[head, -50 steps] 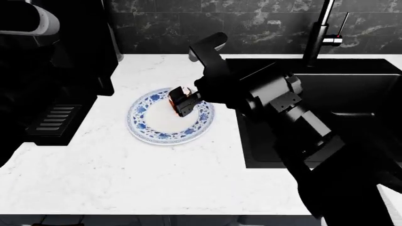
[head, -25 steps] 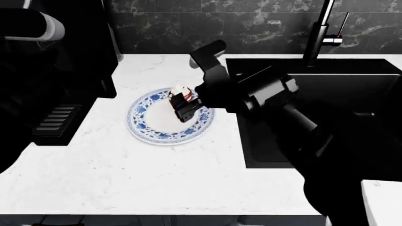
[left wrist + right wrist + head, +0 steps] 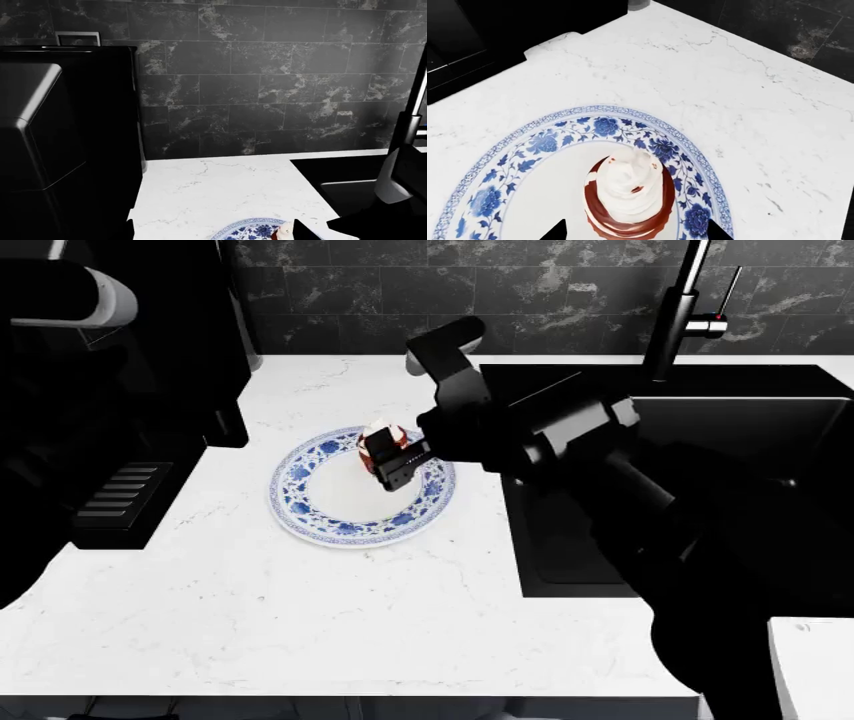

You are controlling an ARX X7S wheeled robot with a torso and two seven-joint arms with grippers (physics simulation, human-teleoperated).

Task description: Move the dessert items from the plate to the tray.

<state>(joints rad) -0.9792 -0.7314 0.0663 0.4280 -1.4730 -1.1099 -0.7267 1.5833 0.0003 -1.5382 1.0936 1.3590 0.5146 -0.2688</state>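
Hovering right black pincer point(image 3: 387, 462) with open fingers flanking the white-frosted, dark red cupcake point(image 3: 629, 195), cupcake standing on the round blue-and-white floral plate point(image 3: 304, 502), plate on the white marble counter point(image 3: 267, 610) beside the black sink basin point(image 3: 721, 440), left pincer in view.

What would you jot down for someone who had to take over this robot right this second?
Right hand: over the blue-and-white plate, fingers either side of the cupcake; a firm grip cannot be confirmed.
Left hand: in view; its camera looks at the wall, with the plate at the picture's edge.
Cupcake: upright, over the plate's far right side.
Speckled sweet and tray: in no view.
Done: nothing is seen delivered.
Left: secure and lift the cupcake, find the tray, set it there, then find the other sweet.
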